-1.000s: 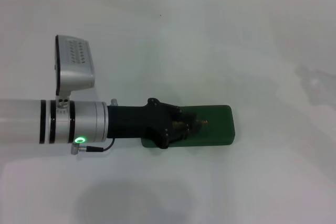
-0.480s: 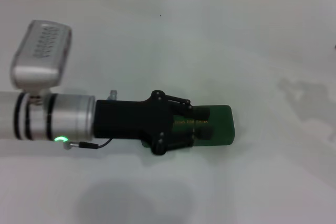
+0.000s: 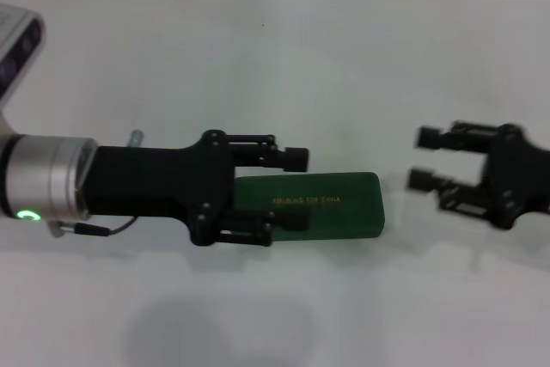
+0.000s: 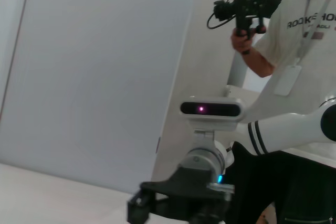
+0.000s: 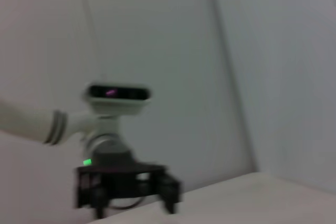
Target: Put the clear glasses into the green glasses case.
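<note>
Green glasses case (image 3: 331,205): one — lid closed, flat on white table (image 3: 284,66).
Left gripper (image 3: 296,188): fingers apart, high above case's left end.
Right gripper (image 3: 425,159): fingers apart — right of case, clear of it.

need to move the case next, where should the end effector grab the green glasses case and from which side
Probably across its short width, near the free end of the green glasses case, coming straight down from above. It lies flat and closed on the table, long axis left to right, and the long straight edges suit opposed fingers. The left end effector is high above its other end; the right end effector is open beside it.
</note>
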You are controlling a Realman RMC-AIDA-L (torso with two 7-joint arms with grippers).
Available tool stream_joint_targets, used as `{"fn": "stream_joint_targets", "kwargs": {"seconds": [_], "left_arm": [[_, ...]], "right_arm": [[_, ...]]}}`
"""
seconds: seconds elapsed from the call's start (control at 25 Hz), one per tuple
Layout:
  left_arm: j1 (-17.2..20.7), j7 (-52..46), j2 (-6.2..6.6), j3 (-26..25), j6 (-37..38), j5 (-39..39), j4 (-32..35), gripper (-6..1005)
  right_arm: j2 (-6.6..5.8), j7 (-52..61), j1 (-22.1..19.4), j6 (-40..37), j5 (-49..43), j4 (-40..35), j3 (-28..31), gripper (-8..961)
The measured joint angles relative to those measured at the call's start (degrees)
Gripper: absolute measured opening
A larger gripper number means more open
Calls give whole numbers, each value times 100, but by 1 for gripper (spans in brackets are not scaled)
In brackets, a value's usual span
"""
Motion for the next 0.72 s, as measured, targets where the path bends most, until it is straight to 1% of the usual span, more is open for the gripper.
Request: {"fn": "stream_joint_targets", "kwargs": {"seconds": [0.08, 0.12, 0.28, 0.32, 0.52, 0.72], "left_arm": [[17, -46, 69, 0, -2, -8, -1, 698], [34, -51, 88, -2, -3, -10, -1, 698], [100, -53, 104, -97, -1, -10, 11, 698], [128, -50, 105, -130, 3, -10, 13, 698], [246, -24, 105, -227, 12, -19, 20, 698], [282, -35, 105, -239, 16, 4, 23, 698]], "right_arm": [[13, 41, 97, -8, 22, 6, -245, 468], [19, 63, 151, -14, 28, 15, -353, 501], [29, 118, 336, -54, 136, 58, -749, 635], [30, 125, 361, -77, 164, 59, -803, 656], [28, 192, 474, -137, 221, 58, -918, 762], [20, 199, 520, -141, 233, 58, -946, 867]]}}
